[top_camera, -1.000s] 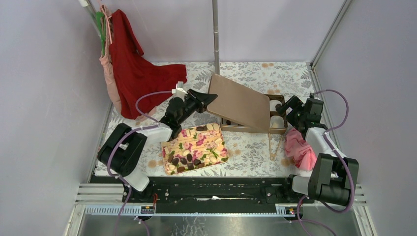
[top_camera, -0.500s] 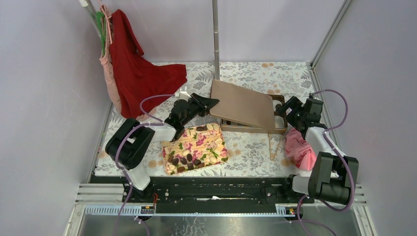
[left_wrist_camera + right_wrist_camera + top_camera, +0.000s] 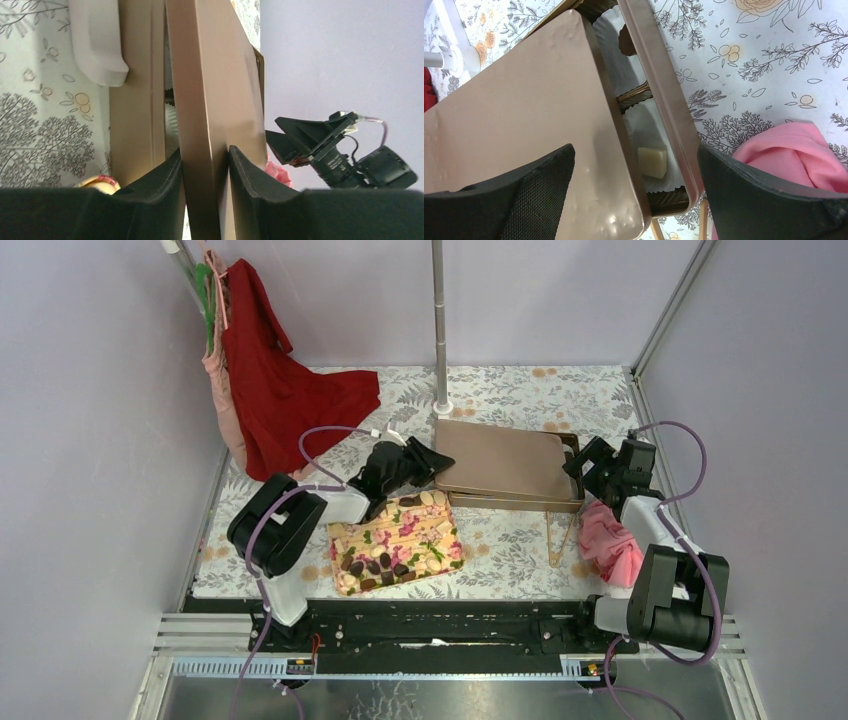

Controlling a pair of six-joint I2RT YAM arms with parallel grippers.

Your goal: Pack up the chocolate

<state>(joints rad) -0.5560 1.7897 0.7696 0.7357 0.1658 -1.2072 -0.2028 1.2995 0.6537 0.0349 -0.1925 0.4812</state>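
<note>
We are closing the box point(image 3: 657, 85): our left gripper point(image 3: 206, 165) is letting go of the lid point(image 3: 500, 455), which is sitting askew. Our right gripper point(image 3: 635, 150) is gaping wide, holding nothing. Chocolate point(image 3: 372, 566) is lying on the floral tray point(image 3: 432, 552). Next, we reckon, the lid needs sliding square.

Satin bronze metal lid point(image 3: 524, 125), crinkled white paper cups point(image 3: 640, 125).
</note>
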